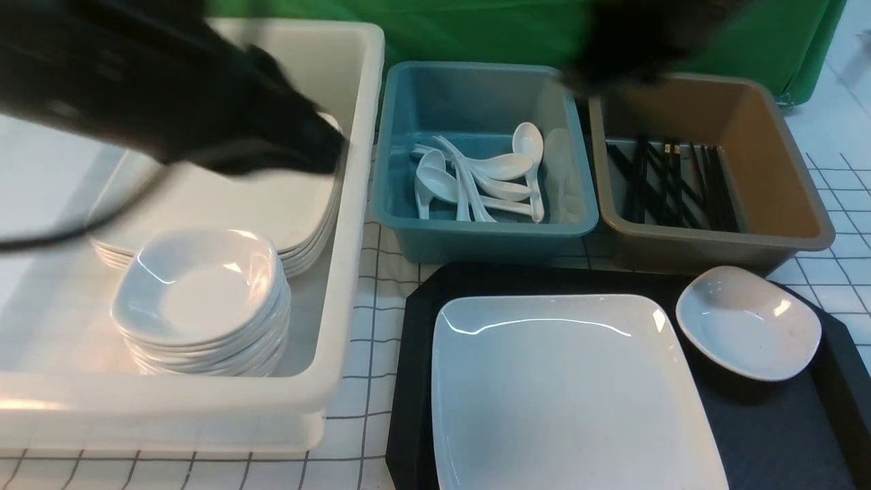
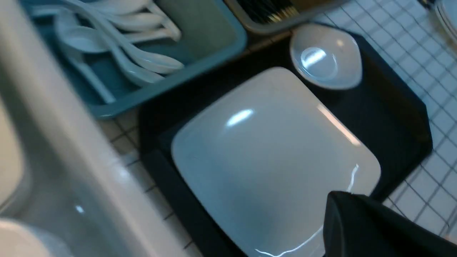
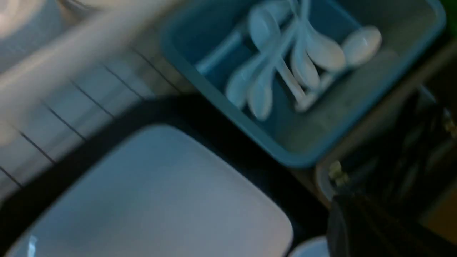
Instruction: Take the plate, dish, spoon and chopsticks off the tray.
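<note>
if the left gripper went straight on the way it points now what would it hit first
Probably the plate on the tray: in the left wrist view the left gripper shows its tip overlapping that plate's edge, with nothing seen between. Blur leaves the depth unclear.

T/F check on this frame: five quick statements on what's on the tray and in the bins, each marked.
1. The plate lies on the tray. True.
2. A spoon lies on the tray. False: the spoons are in the blue bin; none shows on the tray.
3. The chopsticks are in the brown bin. True.
4. The dish sits on top of the plate. False: it rests on the tray beside the plate.
5. The white bin is empty. False: it holds stacked plates and stacked dishes.
</note>
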